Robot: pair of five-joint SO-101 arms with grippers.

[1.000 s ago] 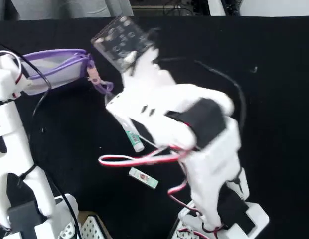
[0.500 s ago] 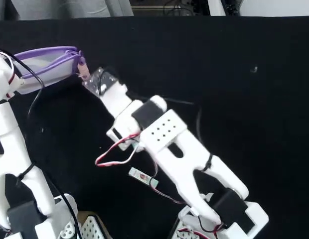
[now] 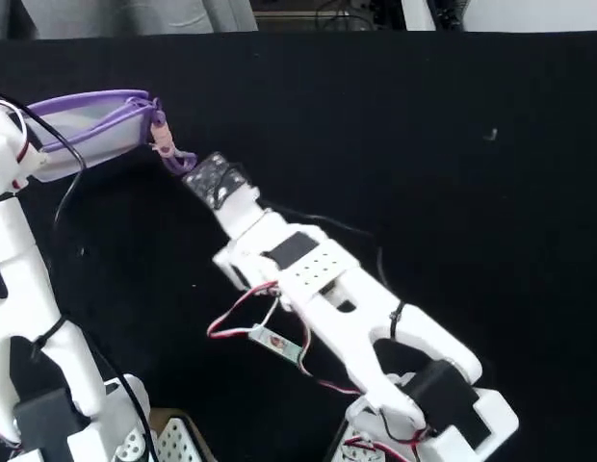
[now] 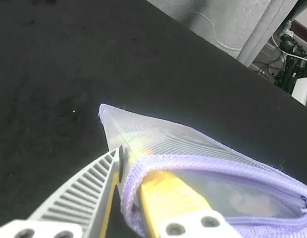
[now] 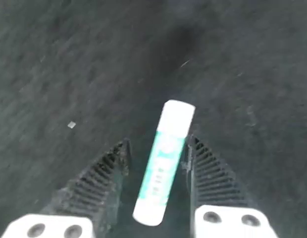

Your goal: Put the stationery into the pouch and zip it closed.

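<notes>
My left gripper is shut on the purple zip rim of a clear ribbed pouch, one finger outside and the yellow one inside. In the high view the pouch hangs at the far left with its mouth open, and a pink zip pull dangles at its right end. A white and green glue stick lies on the black table between the fingers of my right gripper, which is open with a gap on one side. A small white and green eraser lies beside the right arm.
Red and white cables loop beside the right arm, over the eraser. The right arm's base is at the front right, the left arm's base at the front left. The black table stretches bare to the back right.
The right arm has dropped from a raised pose and stretched low over the table, covering the glue stick seen a second ago. The pouch shifted slightly left.
</notes>
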